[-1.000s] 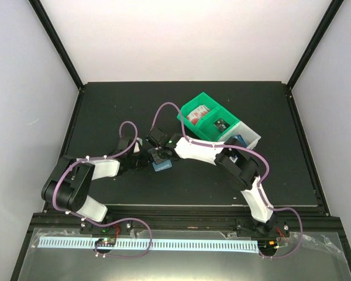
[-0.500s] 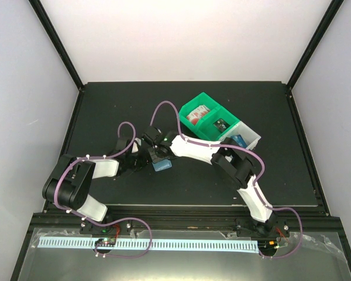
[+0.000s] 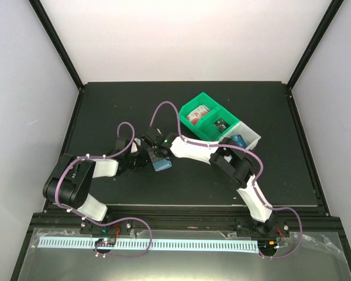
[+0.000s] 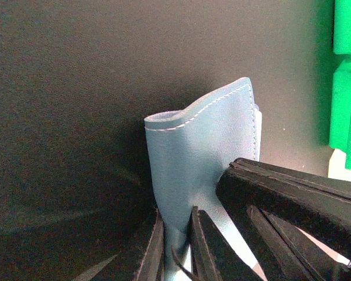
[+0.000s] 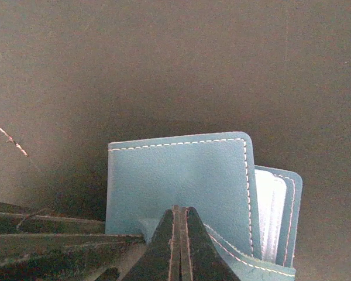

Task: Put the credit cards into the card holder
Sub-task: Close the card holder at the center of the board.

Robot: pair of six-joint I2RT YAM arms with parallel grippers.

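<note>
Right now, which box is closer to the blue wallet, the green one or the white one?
The green box. It is the left one of the pair, on the side toward the wallet; the white box sits past it, farther right.

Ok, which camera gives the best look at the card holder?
Right wrist view: the card holder sits mid-frame, one cover face-on, stitching and pale inner pockets showing at its right. Left wrist shows only one curled flap, close up. The top view shows just a small, partly covered blue patch.

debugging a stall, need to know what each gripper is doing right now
left gripper: closed on a flap of the card holder
right gripper: closed, nothing seen in it
</note>
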